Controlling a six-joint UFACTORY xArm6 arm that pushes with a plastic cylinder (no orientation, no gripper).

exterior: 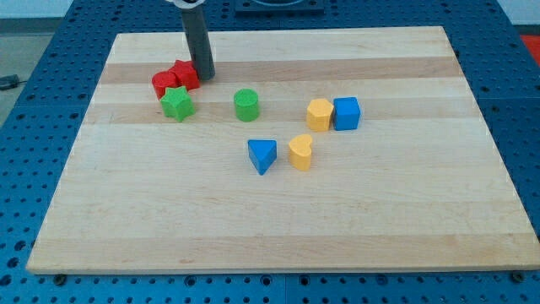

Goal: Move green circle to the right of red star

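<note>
The green circle (246, 105) stands on the wooden board, left of centre. The red star (185, 74) lies at the upper left, touching a second red block (164, 83) on its left. My tip (204, 76) rests just right of the red star, touching or nearly touching it. The green circle sits to the right of and below the tip, a short gap away. A green star (177, 103) lies just below the two red blocks.
A yellow block (319, 114) and a blue cube (347, 113) stand side by side right of centre. A blue triangle (262, 155) and a yellow heart (300, 153) lie near the middle. The board (278, 236) sits on a blue perforated table.
</note>
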